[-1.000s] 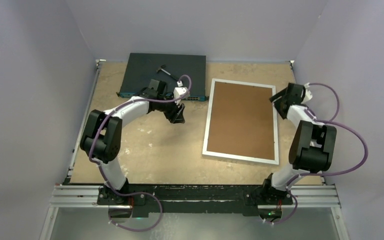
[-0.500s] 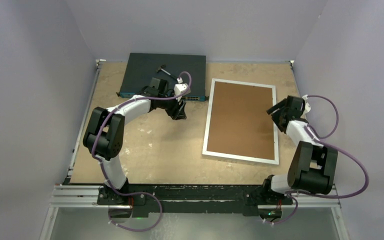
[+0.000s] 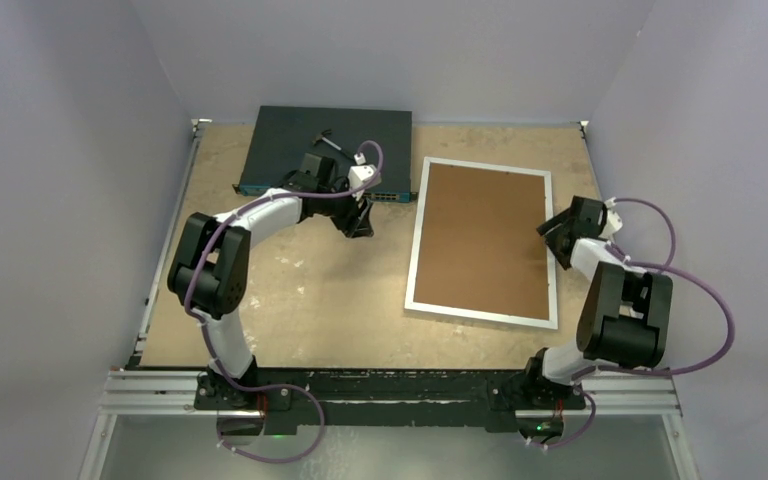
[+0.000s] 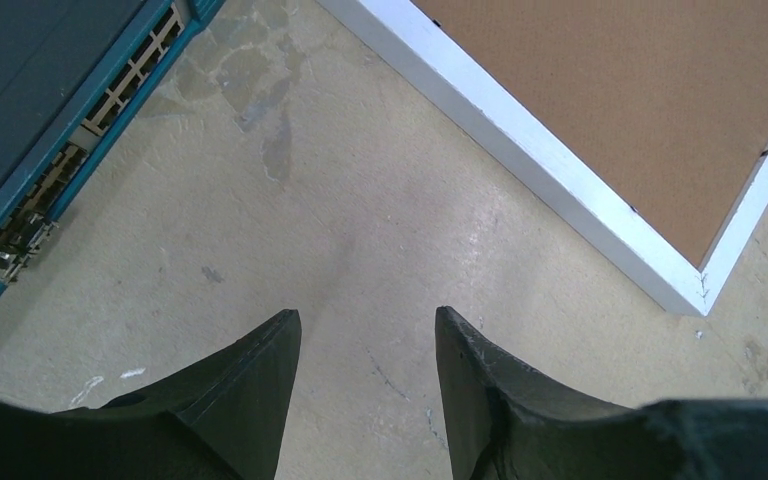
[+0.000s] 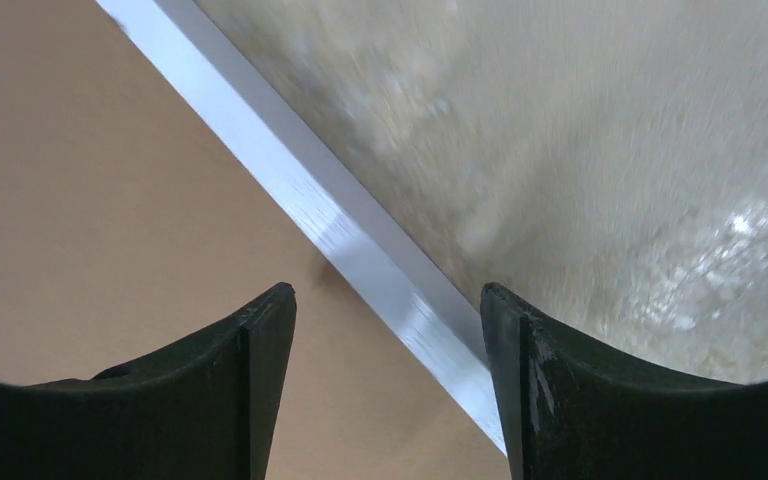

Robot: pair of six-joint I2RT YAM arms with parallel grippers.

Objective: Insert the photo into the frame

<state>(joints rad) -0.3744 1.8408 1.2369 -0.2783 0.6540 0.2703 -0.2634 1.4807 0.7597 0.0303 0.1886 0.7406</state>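
Beige surface carries the frame, backing board up. Our right claw, spread, straddles its border; we should lower squarely. Our left claw hangs spread too.

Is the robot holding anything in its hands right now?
No, nothing. The left gripper hangs open over the table, and the right gripper hangs open over the frame, at its white edge.

One white-bordered frame is counted at about 3 o'clock on the one table, with one brown backing board lying in it. One dark switch box is seen at 11 o'clock, with one small tool resting on it. Two arms are counted, a left arm and a right arm.
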